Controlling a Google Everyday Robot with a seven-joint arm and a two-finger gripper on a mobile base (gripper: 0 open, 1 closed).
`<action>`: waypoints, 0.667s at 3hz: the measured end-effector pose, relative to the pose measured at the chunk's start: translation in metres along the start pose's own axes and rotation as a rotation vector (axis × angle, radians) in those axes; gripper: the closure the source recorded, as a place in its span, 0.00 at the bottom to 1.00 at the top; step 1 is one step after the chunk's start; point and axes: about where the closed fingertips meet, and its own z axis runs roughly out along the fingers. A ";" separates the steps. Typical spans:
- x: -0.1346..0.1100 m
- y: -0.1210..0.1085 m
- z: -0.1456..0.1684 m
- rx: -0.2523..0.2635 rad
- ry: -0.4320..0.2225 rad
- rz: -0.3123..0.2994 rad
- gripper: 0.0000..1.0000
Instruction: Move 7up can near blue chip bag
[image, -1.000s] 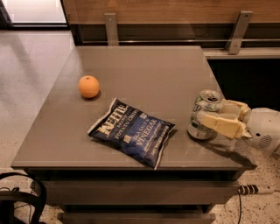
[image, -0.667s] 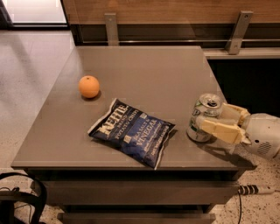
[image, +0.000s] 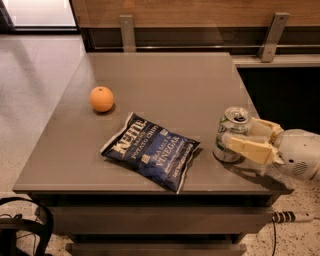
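Observation:
The 7up can, silvery with a pull-tab top, stands upright near the table's right front edge. My gripper reaches in from the right, its cream fingers on either side of the can. The blue chip bag lies flat at the front middle of the table, a short gap to the left of the can.
An orange sits on the left part of the grey table. A rail with metal posts runs behind the table. A black cable loop lies on the floor at lower left. The table's right edge is just beside the can.
The gripper and the can have shifted slightly toward the front edge of the table. The bag and the orange have not moved.

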 end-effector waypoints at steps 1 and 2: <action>-0.001 0.001 0.002 -0.004 0.001 -0.001 0.31; -0.001 0.003 0.004 -0.008 0.001 -0.003 0.08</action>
